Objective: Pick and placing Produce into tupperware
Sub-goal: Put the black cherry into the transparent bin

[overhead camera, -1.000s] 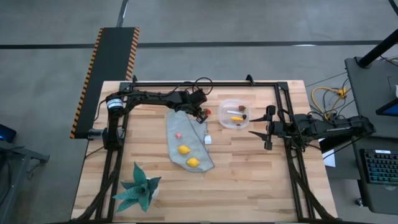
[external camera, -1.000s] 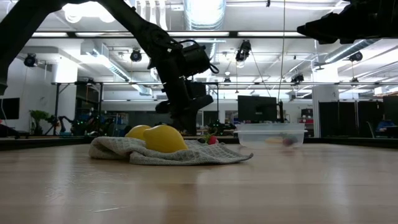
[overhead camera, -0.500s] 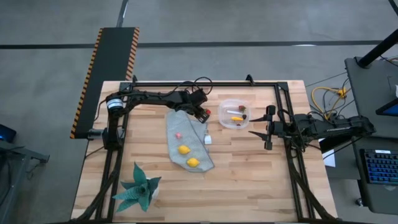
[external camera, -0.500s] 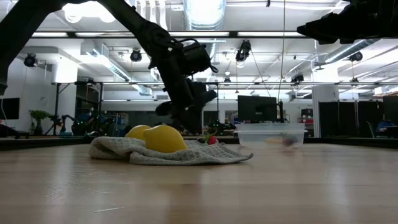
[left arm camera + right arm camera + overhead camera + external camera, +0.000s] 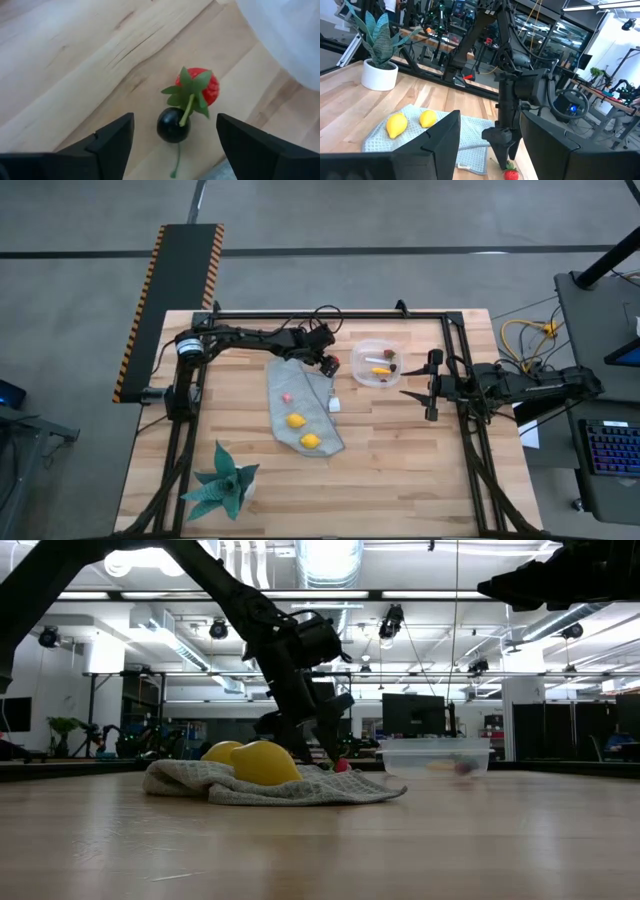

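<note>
The left hand (image 5: 172, 137) hangs low over the desk (image 5: 400, 460) between the grey-blue cloth (image 5: 300, 405) and the tupperware (image 5: 378, 364), fingers spread wide, with nothing between them. Right under it sit a strawberry (image 5: 200, 87) and a dark cherry (image 5: 173, 125), touching one another on the bare wood. It looks poised to pick one of them; to do that it would need to drop a little and close on just one piece. Two lemons (image 5: 302, 431) lie on the cloth, with a small pink piece (image 5: 286, 396) nearby. The tupperware already holds a yellow-orange stick (image 5: 381, 370) and some small bits. The right hand (image 5: 432, 385) waits beside the tupperware, fingers apart, holding nothing.
</note>
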